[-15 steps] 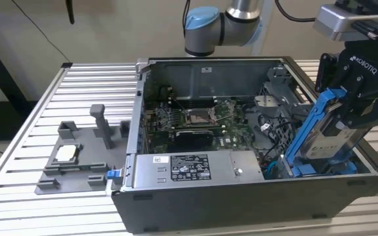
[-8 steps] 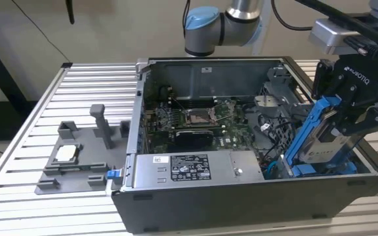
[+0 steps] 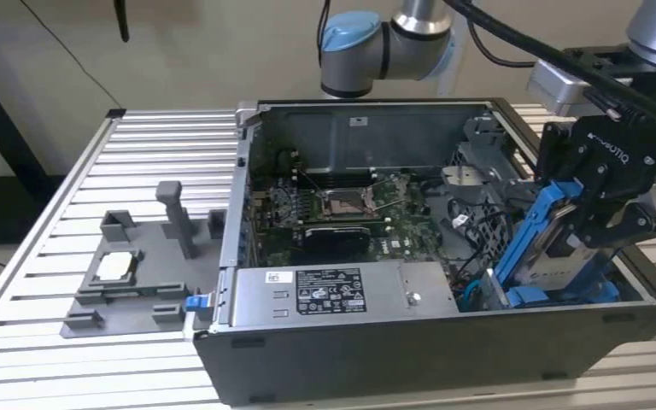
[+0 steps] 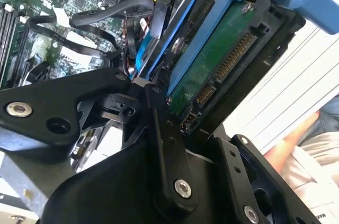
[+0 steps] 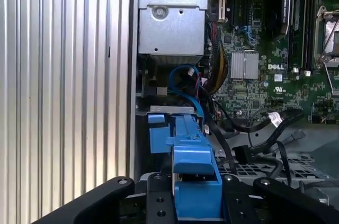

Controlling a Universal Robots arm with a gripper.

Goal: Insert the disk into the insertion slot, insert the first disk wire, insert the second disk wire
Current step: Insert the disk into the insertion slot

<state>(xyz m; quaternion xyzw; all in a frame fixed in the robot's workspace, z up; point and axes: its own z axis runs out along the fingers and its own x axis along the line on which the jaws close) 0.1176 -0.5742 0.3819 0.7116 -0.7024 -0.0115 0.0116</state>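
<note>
- Disk [image 3: 547, 256], in its blue frame, is pinched between the gripper's [image 3: 613, 235] fingers [image 3: 588, 213], tilted, with its lower end beyond the fingertips in the case's [image 3: 419, 359] corner bay.
- I judge it not yet seated.
- Its connectors [image 4: 233, 57] are bare, so both wires remain.

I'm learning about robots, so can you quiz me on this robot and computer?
1. True or false: the black gripper is shut on the silver-grey rectangular disk in its bright blue plastic carrier.
2. The disk is: A lying flat; B tilted, lower end inside the open black metal computer case; C standing outside the case.
3. In the exterior view, on which side of the case does the grey plastic fixture sit?
Key: 1 true; 2 B; 3 the exterior view's left.
</note>
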